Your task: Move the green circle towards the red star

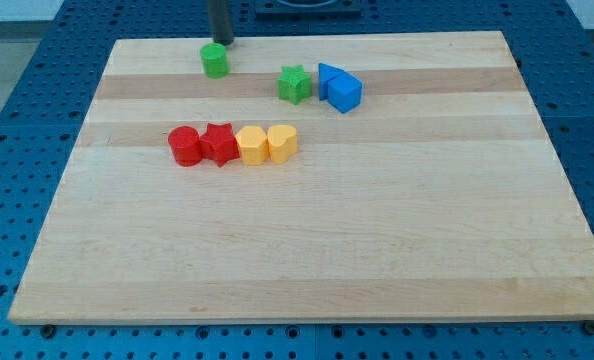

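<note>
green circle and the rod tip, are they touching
Cannot tell: in the camera view my tip meets the green circle at its top edge, with no gap or contact plainly visible.

green blocks: two, the green circle (215, 60) upper left of the frame and a green star (295, 84) right of it
blue blocks: two, a blue wedge (326, 75) and a blue cube (345, 94), touching
red blocks: two, a red circle (185, 146) and the red star (218, 144)
yellow blocks: two, a yellow six-sided block (251, 146) and a yellow rounded block (282, 144)
total blocks: eight
</note>
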You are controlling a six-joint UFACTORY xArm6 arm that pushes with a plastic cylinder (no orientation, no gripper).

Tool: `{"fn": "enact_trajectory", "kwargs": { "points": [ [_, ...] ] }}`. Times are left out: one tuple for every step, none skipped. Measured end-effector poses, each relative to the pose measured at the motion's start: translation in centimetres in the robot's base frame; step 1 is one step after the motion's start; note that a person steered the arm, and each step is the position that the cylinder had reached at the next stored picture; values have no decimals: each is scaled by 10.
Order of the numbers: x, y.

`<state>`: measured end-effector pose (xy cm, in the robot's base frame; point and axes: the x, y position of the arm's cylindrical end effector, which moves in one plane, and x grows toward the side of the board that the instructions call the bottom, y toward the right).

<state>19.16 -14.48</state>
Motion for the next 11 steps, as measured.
{"fn": "enact_trajectory", "kwargs": {
  "points": [
    [1,-19],
    [15,-34],
    [34,-40],
    [41,-38],
    [29,-33],
    [14,-22],
    [16,-8],
    [33,-3],
    [58,-3],
    [87,-3],
    [112,-1]
  ]
}}
